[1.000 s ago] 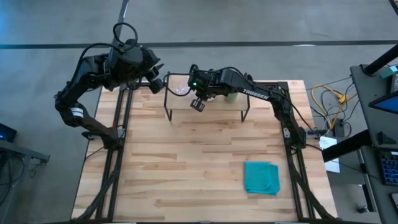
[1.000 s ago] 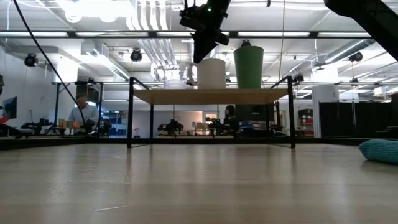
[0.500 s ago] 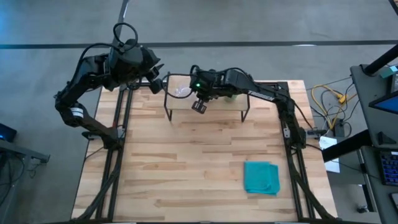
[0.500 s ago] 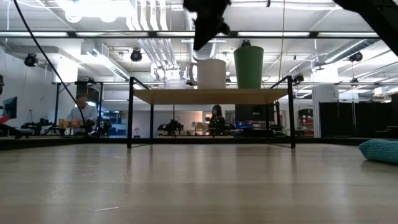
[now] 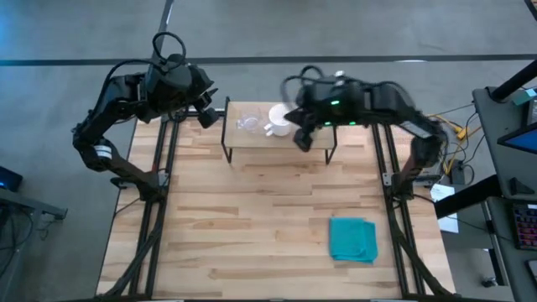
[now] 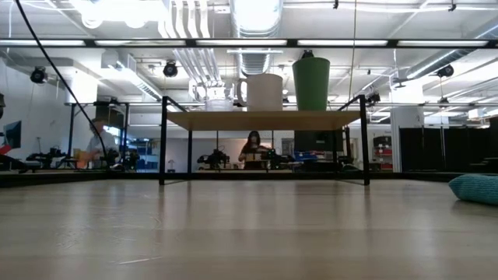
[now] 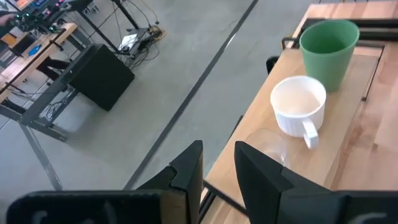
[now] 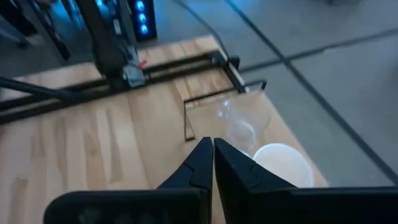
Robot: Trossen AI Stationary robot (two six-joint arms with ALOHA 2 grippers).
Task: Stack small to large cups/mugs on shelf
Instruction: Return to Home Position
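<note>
Three vessels stand in a row on the shelf (image 5: 252, 141) (image 6: 264, 119): the clear glass cup (image 5: 247, 123) (image 6: 220, 99), the white mug (image 5: 279, 120) (image 6: 264, 92) and the green cup (image 6: 311, 83) (image 7: 329, 43). The mug's handle points toward the table's left side. In the high view the right arm covers the green cup. My right gripper (image 5: 302, 138) (image 8: 212, 155) is shut and empty, hovering above the shelf's near edge, to the right of the mug. My left gripper (image 5: 210, 113) (image 7: 217, 168) waits open beyond the shelf's left end. Neither gripper shows in the low view.
A teal folded cloth (image 5: 352, 239) (image 6: 475, 188) lies on the table's near right part. The shelf's thin black legs (image 6: 163, 140) stand on the table's far part. A person (image 6: 253, 148) sits in the room behind the table.
My right gripper has risen out of the low view and swung from in front of the mug toward the table's right, staying shut. The mug, glass cup and green cup have kept their places on the shelf.
</note>
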